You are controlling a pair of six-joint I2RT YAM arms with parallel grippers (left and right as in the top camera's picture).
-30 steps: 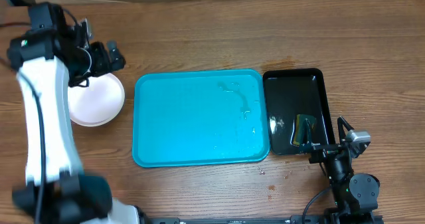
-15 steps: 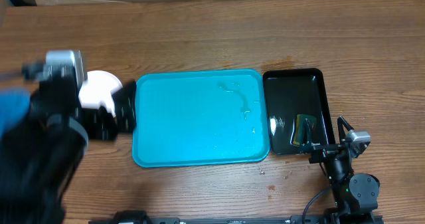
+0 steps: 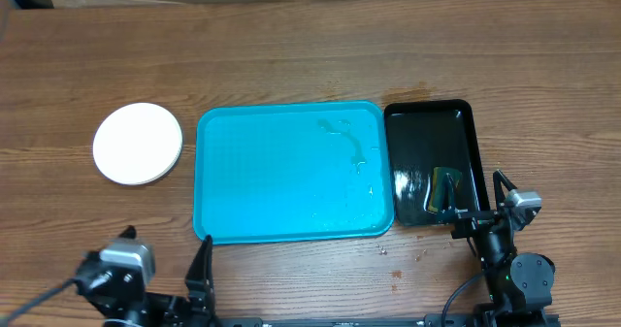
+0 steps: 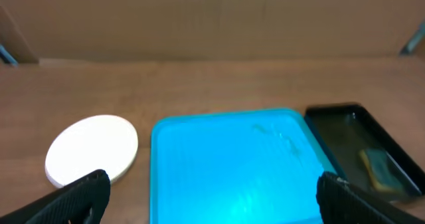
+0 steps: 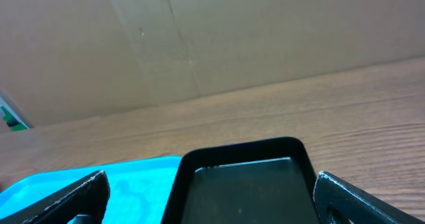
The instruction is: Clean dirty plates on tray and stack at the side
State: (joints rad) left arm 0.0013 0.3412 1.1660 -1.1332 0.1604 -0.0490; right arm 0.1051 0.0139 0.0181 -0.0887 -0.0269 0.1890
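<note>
A: In the blue tray [image 3: 252, 191]?

B: Nothing solid. Only faint streaks [image 3: 340, 130] and a few specks toward the far right corner, on otherwise bare turquoise.

A: And the black tray [image 3: 432, 133]?

B: Just beside the blue one, on its right, long edges running side by side. Holds a yellow-green sponge [image 3: 446, 183], lying flat in the near half. Next to the sponge, a pale glint on the glossy floor, too small to name.

A: Plates [image 3: 138, 144]?

B: Off the tray. Set on the wooden table [image 3: 310, 55], left of the blue tray, near it but apart. From above, one round white disc with a plain white top face. Impossible to tell how many lie underneath.

A: Left gripper [image 4: 212, 179]?

B: High over the near edge of the table, left of centre. Spread as wide as can be, with the dark fingers [image 4: 80, 194] out at the bottom corners of the wrist view and nothing held between them. Faces across the plates and both trays.

A: Right gripper [image 5: 210, 177]?

B: Likewise parted fully, gripping nothing. Sits by the near edge just in front of the black tray, pointed over it toward a cardboard wall [image 5: 199, 38].

A: Any writing?

B: A small green-and-white scrap [image 5: 10, 115] at the far left of the right wrist view, too small to read.
</note>
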